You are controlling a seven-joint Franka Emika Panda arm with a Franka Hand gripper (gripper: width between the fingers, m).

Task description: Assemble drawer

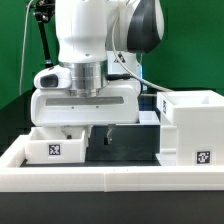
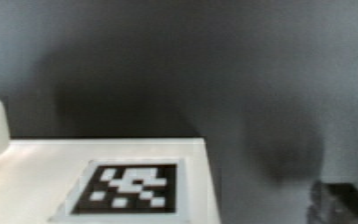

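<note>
Black table (image 1: 135,150) w/ low white rim (image 1: 100,178). Large boxy white plastic drawer case (image 1: 195,120) stands at exterior view's right, tag on front. Small white plastic tray (image 1: 55,147), tagged, at exterior view's left. My gripper (image 1: 100,138) hangs low btw them, astride tray's right wall; fingers are apart.

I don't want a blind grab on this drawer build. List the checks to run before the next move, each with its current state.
1. Small tray near the fingers: ok, its right wall is between them, in the exterior view.
2. Fingers open: ok, they are apart.
3. Fingers empty: ok, they hold nothing.
4. Tag in the wrist view: ok, its whole pattern shows on a white face.
5. Large case clear of the fingers: ok, it stands apart at the exterior view's right.
6. Second tray located: cannot tell, neither view shows it plainly.
</note>
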